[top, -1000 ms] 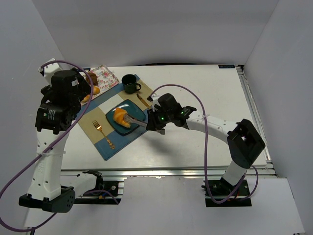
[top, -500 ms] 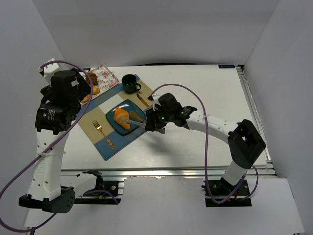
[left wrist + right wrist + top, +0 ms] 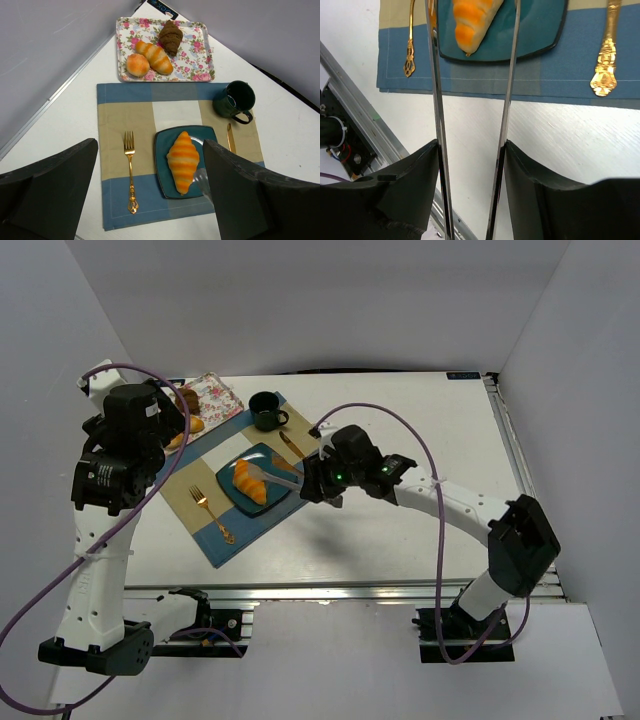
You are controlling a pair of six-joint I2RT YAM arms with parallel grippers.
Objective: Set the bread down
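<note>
The bread (image 3: pixel 250 481) (image 3: pixel 183 161) (image 3: pixel 470 20), a striped golden-orange croissant, lies free on the square teal plate (image 3: pixel 276 499) (image 3: pixel 162 172) (image 3: pixel 540 25). My right gripper (image 3: pixel 308 485) (image 3: pixel 472 150) is part open, holding a pair of metal tongs (image 3: pixel 281 476) (image 3: pixel 436 75), one finger against each arm. The tong arms stand spread apart, just near of the bread and above it, touching nothing. My left gripper (image 3: pixel 150 142) hangs high over the placemat, open, with nothing between its fingers.
A blue and tan placemat (image 3: pixel 125 105) lies under the plate, with a gold fork (image 3: pixel 130 170) (image 3: pixel 212 515) on its left and a gold knife (image 3: pixel 230 137) (image 3: pixel 606 55) on its right. A dark green mug (image 3: pixel 234 100) (image 3: pixel 265 410) stands behind. A floral tray (image 3: pixel 200 75) holds other pastries.
The tongs have spread open and let go of the bread, which now rests on the plate. The right gripper has drawn back a little. The left arm has not moved.
</note>
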